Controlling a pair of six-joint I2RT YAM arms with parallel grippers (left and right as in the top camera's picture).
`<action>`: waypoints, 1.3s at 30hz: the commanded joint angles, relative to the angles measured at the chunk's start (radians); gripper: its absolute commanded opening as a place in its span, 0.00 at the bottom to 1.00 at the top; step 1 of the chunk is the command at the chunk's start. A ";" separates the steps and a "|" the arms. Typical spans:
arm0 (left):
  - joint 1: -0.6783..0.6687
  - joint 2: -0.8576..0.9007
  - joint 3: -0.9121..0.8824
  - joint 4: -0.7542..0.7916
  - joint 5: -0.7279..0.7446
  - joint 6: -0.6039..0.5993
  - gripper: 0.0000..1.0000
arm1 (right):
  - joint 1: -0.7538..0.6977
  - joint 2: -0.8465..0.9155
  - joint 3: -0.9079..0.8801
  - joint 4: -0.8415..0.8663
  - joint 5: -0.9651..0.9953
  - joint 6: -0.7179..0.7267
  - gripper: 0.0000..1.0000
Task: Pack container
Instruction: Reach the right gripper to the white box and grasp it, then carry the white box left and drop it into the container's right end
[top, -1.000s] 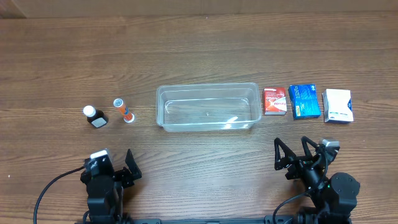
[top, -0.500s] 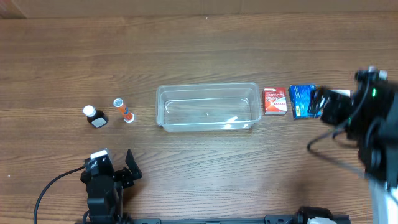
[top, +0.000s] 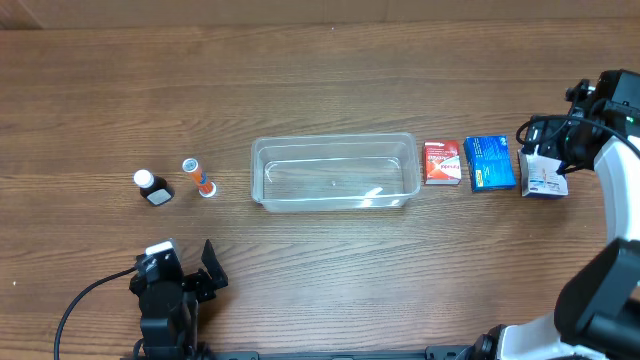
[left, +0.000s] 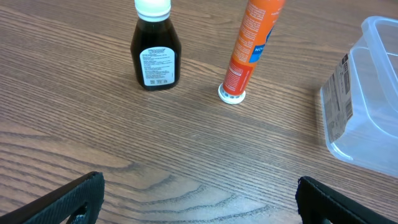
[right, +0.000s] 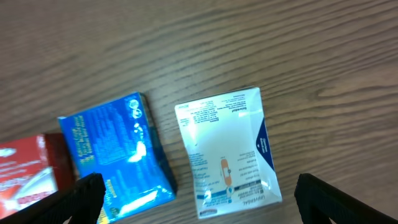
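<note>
**Ana:** Right tool (right: 202, 198) hovers over the white box (right: 227, 149) at the right end of the row, spread wide, holding nothing. Left tool (left: 202, 202) sits near-left, equally wide and empty.

**Ben:** And the container (top: 335, 139)?

**Ana:** Mid-counter (top: 320, 70), empty, with the red box (right: 22, 165) just to its right, then the blue box (right: 115, 149).

**Ben:** What could go wrong?

**Ana:** The white box lies flat and slightly skewed to the fingers. Closing unsquared could spin it or shove its blue neighbour. A light carton may also crush or slip in transit.
</note>
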 joint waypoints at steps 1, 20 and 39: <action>0.006 -0.008 -0.002 0.000 0.004 -0.006 1.00 | -0.042 0.078 0.016 0.020 -0.013 -0.095 1.00; 0.006 -0.008 -0.002 0.000 0.004 -0.006 1.00 | -0.054 0.204 0.130 0.005 0.088 0.158 0.54; 0.006 -0.008 -0.002 0.000 0.004 -0.006 1.00 | 0.840 -0.127 0.002 -0.123 0.044 0.588 0.54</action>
